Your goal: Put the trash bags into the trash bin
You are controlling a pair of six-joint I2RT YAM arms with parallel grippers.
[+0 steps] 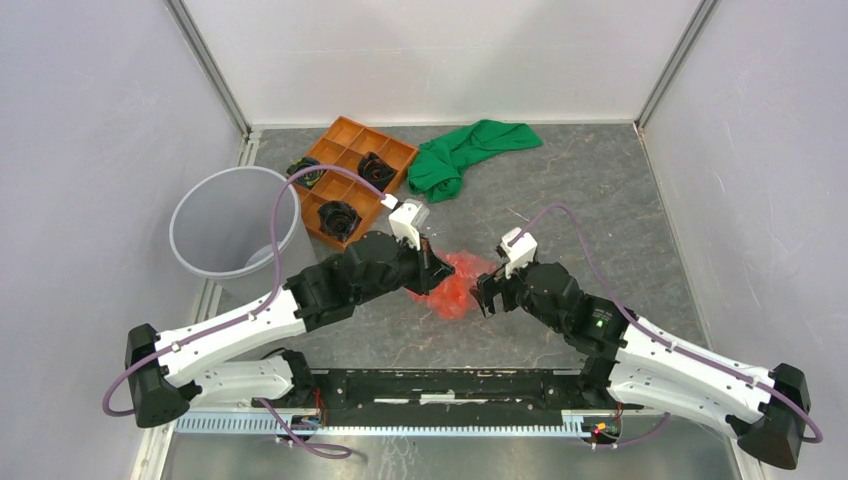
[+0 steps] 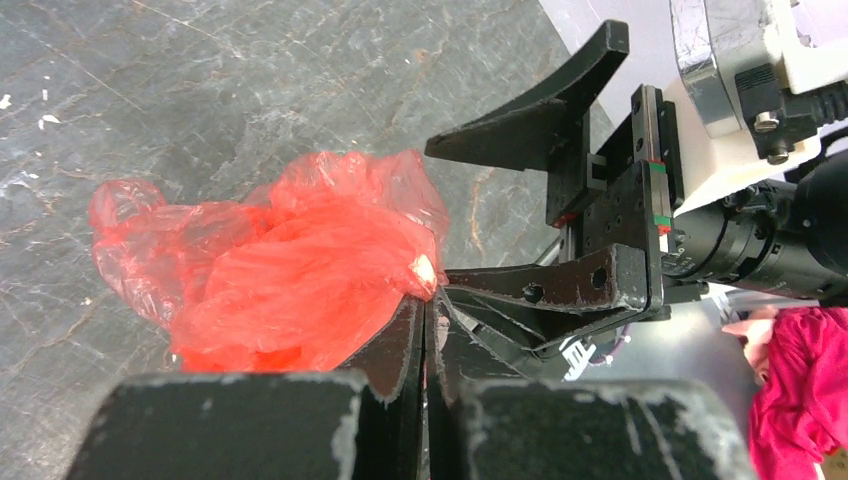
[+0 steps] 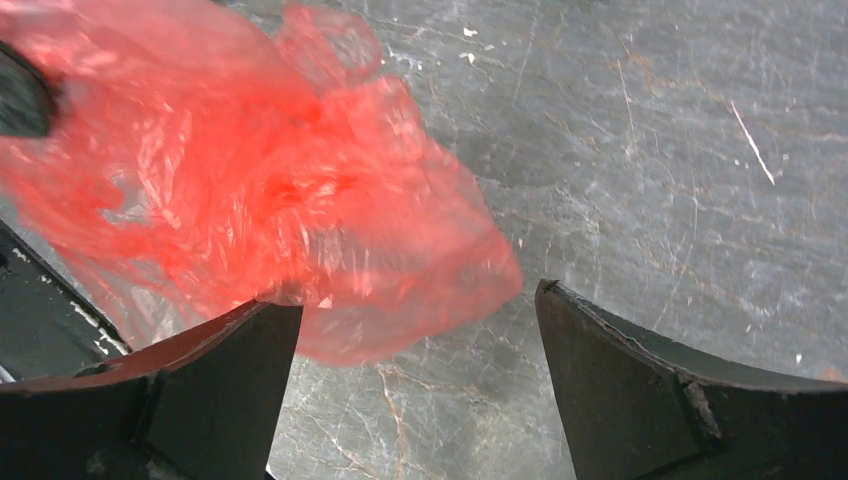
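Although everything needed is at the table (image 1: 620, 200), the task looks barely begun: the bin (image 1: 235, 222) stands at its far left with nothing red visible inside. The red bag (image 1: 455, 285) hangs crumpled above the table between the two hands, well apart from the bin. The left hand (image 2: 425, 300) has its fingers pressed together, seemingly pinching a fold at the bag's edge. The right hand (image 3: 420, 310) is spread wide and faces the bag from the other side, the plastic right by one finger, gripping nothing. Two things appear left to do: carrying the bag left over the rim and letting go.
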